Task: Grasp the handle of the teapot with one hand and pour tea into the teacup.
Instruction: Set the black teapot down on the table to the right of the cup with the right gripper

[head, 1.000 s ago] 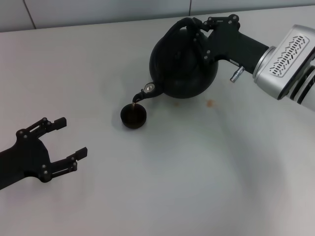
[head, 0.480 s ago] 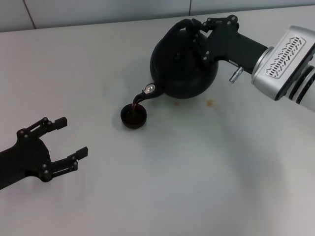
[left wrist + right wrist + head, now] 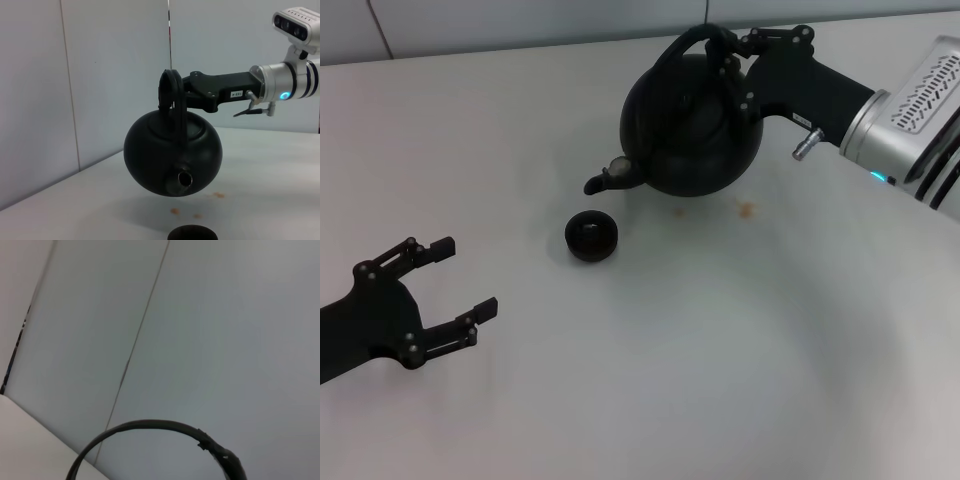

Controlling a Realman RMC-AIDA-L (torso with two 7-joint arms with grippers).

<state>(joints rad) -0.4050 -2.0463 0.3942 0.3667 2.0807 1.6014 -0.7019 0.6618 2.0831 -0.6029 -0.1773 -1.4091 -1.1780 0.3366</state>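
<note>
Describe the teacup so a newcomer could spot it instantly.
Start at the big round black teapot held in the air by the right gripper at the table's far side. Just below and in front of its spout sits the teacup, alone on the white surface. It is the only small, low, round, handleless black bowl, far smaller than the pot.

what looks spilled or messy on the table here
A few small brownish spots mark the white table just below the teapot, between it and the teacup; they look like tea drips. The right gripper holds the teapot by its handle above the table. Nothing else looks odd.
</note>
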